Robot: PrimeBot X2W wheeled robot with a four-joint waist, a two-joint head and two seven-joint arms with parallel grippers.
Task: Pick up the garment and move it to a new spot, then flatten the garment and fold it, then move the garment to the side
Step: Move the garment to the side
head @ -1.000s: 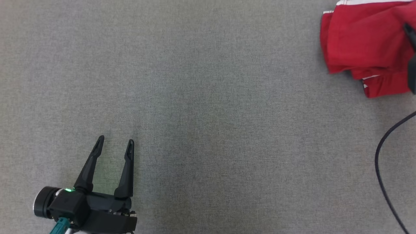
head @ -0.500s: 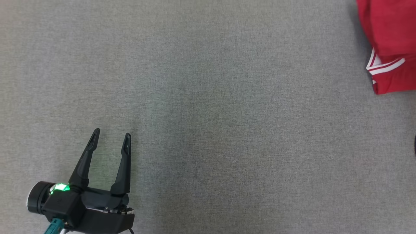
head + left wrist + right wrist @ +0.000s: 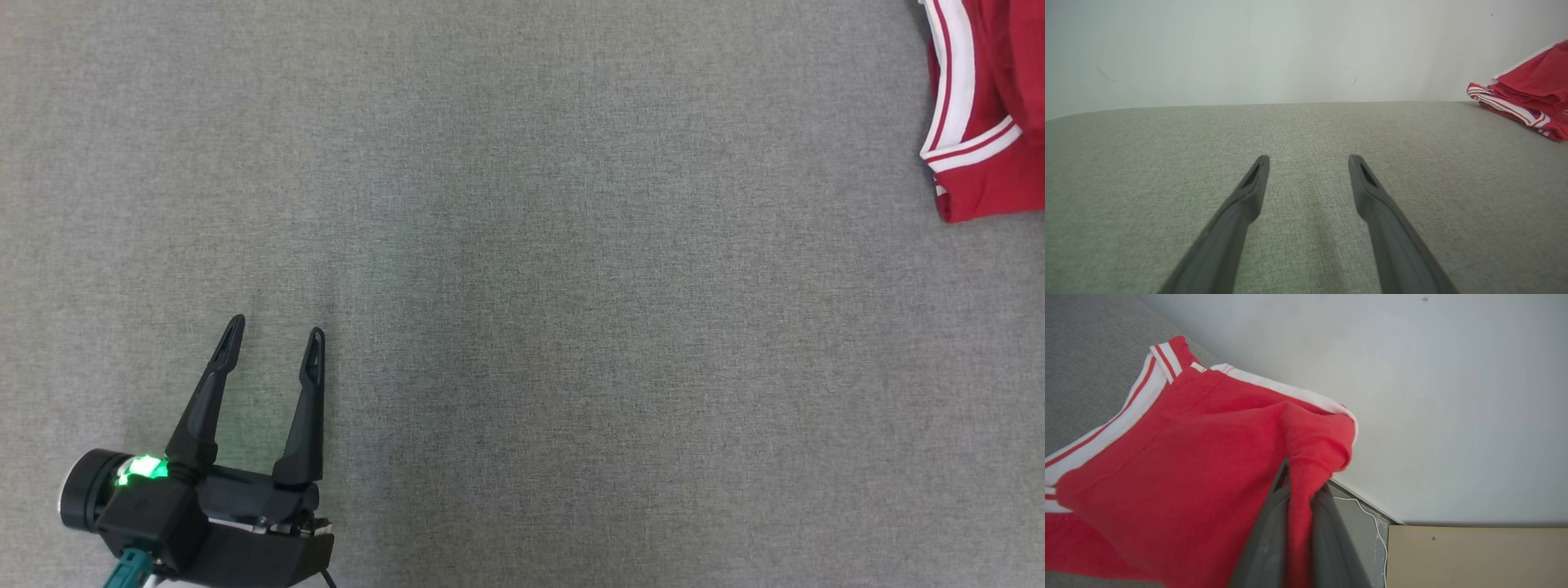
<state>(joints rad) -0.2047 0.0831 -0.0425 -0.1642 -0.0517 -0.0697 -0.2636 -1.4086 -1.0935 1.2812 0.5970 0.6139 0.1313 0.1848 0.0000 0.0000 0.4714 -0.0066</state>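
Observation:
The garment is red with white stripes and lies bunched at the far right of the grey table; part of it runs off the head view. In the left wrist view the garment rests far off at the upper right. My right gripper is shut on a fold of the garment, whose cloth rises in a peak between the two fingers. My left gripper stands open at the lower left, well away from the cloth. Between the dark fingers I see only bare table.
A pale wall stands behind the table's far edge. Past the table's right end, a white cable runs along the floor beside a beige board.
The garment has been drawn up and to the right, so less of it shows in the head view and its white-striped edge has turned into sight. The right arm's dark cable has left that view.

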